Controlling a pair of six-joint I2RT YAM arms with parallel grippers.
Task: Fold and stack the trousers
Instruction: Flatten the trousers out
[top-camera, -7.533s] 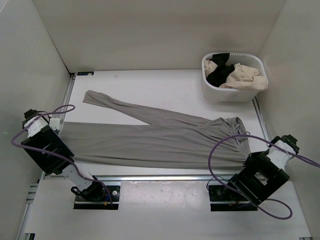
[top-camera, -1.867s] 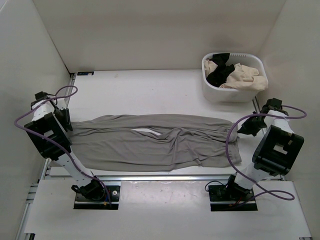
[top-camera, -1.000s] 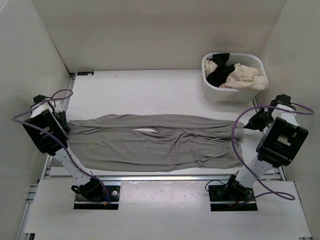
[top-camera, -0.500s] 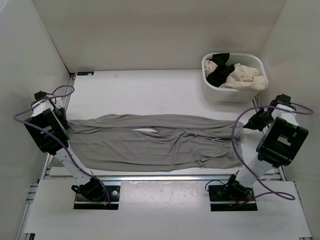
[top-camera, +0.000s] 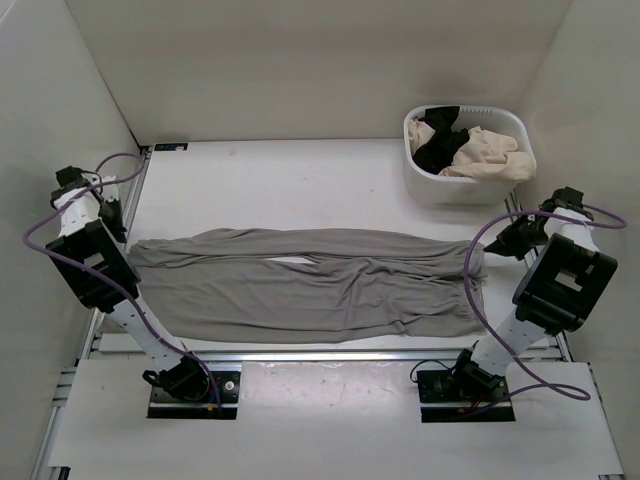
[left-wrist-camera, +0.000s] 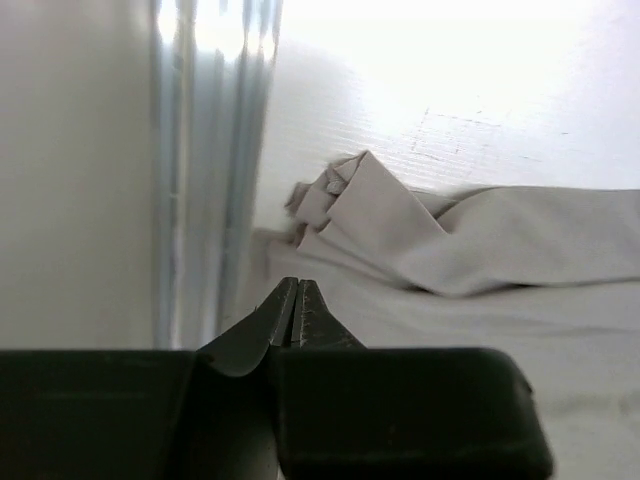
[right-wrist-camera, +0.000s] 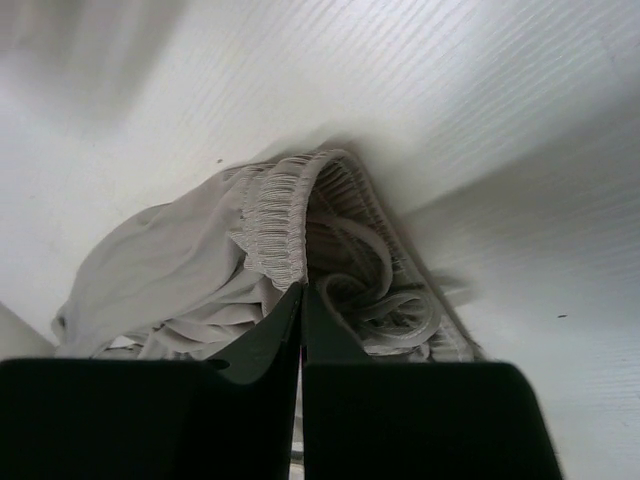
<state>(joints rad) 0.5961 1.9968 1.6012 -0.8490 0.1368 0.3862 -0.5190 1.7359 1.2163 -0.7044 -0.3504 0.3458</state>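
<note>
grey trousers (top-camera: 300, 285) lie flat along the near half of the table (top-camera: 300, 180), legs laid side by side. cuffs (left-wrist-camera: 350, 190) are at the left end, waistband (right-wrist-camera: 290, 215) at the right. white basket (top-camera: 465, 185) with the other garments sits well apart at the far right.

left gripper (left-wrist-camera: 297, 300): fingers pressed together, nothing between them, tips hanging over the cloth near the cuffs. right gripper (right-wrist-camera: 301, 300): fingers also pressed together, tips right at the waistband. no cloth shows between them.

risks as i read it:
- neither pincer seems to hold anything, so each has to spread and re-grip before the next fold. a shallow pinch would take the top layer only and peel the legs apart.
- waistband is bunched and a cord loop sits right by the right tips. a finger could hook the cord instead of the band and drag it out.
- cuffs are rumpled just beside the edge rail (left-wrist-camera: 215, 150). a low approach could clip the rail or shove the cloth off the edge.
- a sliver of table shows between the legs, so they aren't square. folding end to end now bakes in the skew.
- right arm's purple cable (top-camera: 468, 285) hangs across the waist end. a swing inward could sweep the cloth.
</note>
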